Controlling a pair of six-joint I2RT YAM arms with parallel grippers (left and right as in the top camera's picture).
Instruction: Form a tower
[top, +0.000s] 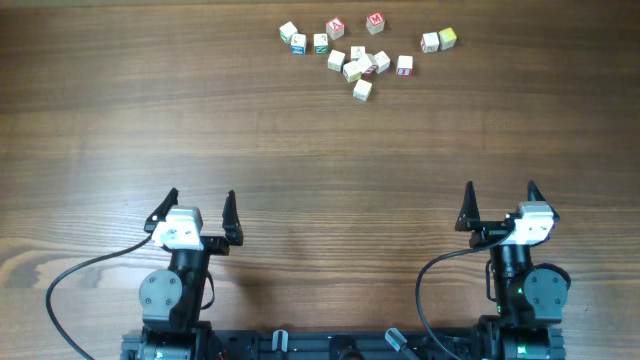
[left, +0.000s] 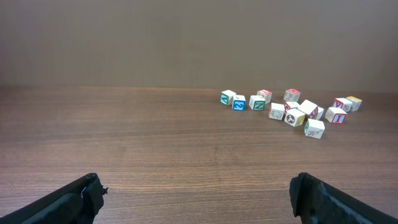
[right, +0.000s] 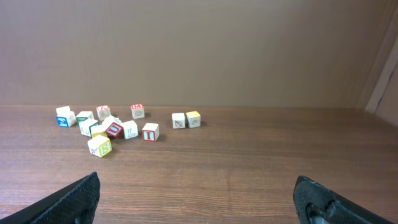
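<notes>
Several small cream letter cubes lie loose at the far middle of the wooden table, most of them in a tight cluster (top: 360, 66), also seen in the left wrist view (left: 295, 116) and the right wrist view (right: 114, 129). One cube (top: 362, 90) sits nearest to me, and a pair (top: 438, 40) lies off to the right. No tower is in view; the cubes rest singly on the wood. My left gripper (top: 201, 195) (left: 196, 186) and right gripper (top: 501, 186) (right: 196, 186) hover near the front edge, far from the cubes, both open with nothing between the fingers.
The arm bases (top: 175, 295) (top: 525, 290) and their black cables (top: 80, 275) sit at the near edge. A plain brown wall (left: 199, 43) rises behind the far edge of the table (top: 300, 150).
</notes>
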